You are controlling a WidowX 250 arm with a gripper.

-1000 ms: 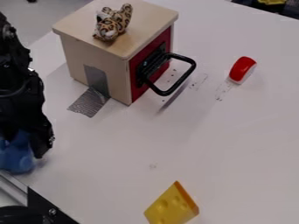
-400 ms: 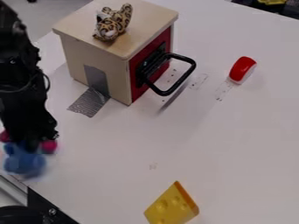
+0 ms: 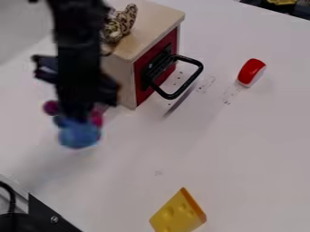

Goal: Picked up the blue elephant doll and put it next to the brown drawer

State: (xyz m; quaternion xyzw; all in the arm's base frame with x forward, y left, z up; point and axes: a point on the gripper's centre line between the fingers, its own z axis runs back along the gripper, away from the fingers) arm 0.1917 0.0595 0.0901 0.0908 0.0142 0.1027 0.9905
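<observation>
My black gripper (image 3: 79,112) hangs at the left of the view, shut on the blue elephant doll (image 3: 79,135). Pink ears show on both sides of the doll, which is held at its top and appears to be above the white table, in front of the drawer's left part. The brown drawer (image 3: 124,74) is a light wooden box with a red front and a black handle on its right side. My arm covers the left part of this box.
A leopard-spotted toy (image 3: 124,22) sits on top of the box. To the right lies a red and white toy (image 3: 251,72). A yellow cheese wedge (image 3: 177,213) rests near the bottom edge, and black and metal parts (image 3: 45,215) occupy the lower left corner.
From the lower left, my gripper has moved right and up in the view with the doll in it. It now hangs in front of the box's left side. The other objects have not moved.
</observation>
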